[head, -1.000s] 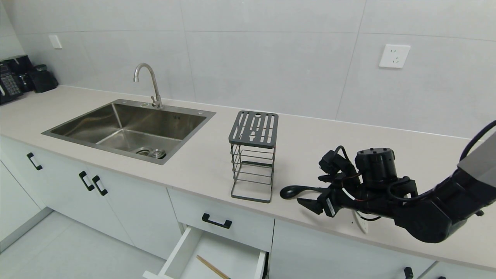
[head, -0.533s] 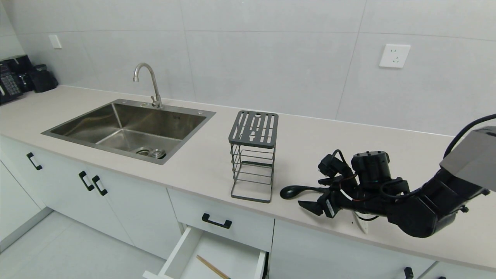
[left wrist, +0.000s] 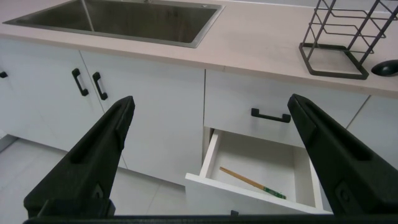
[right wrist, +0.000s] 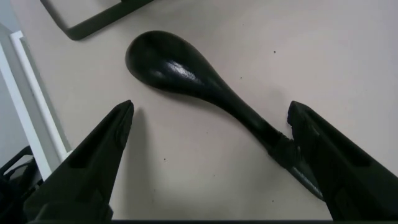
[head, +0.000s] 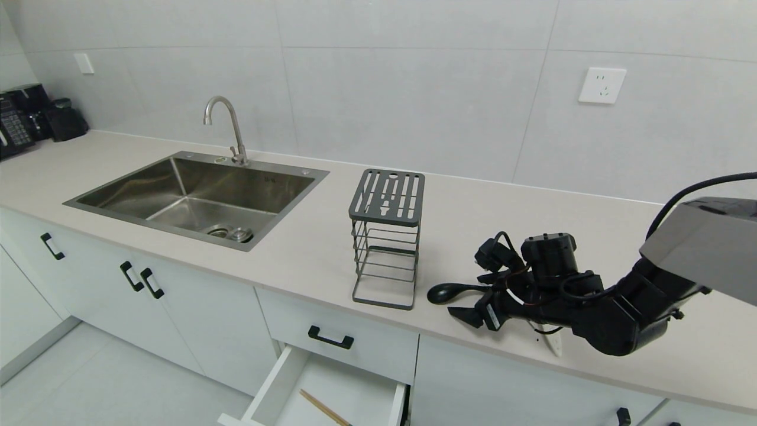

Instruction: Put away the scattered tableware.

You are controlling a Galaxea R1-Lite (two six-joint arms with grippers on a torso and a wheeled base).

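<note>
A black spoon (head: 445, 292) lies on the beige counter (head: 307, 260), just right of the wire rack, bowl toward the rack. In the right wrist view the spoon (right wrist: 180, 71) runs from its bowl to a thin handle. My right gripper (head: 473, 297) hovers low over the handle end, open, with one finger on each side and nothing held; the same gripper (right wrist: 211, 165) straddles the handle. My left gripper (left wrist: 211, 155) hangs open in front of the cabinets, above the open drawer (left wrist: 255, 186), which holds a chopstick (left wrist: 252, 183).
A dark wire rack (head: 385, 236) stands mid-counter, with the steel sink (head: 195, 198) and tap (head: 227, 127) to its left. The open drawer (head: 266, 390) juts out below the counter edge. A small white object (head: 553, 344) lies partly hidden under my right arm. Black appliances (head: 32, 118) sit far left.
My right arm has shifted slightly left and down, bringing the open gripper closer along the spoon's handle. The spoon has not moved.
</note>
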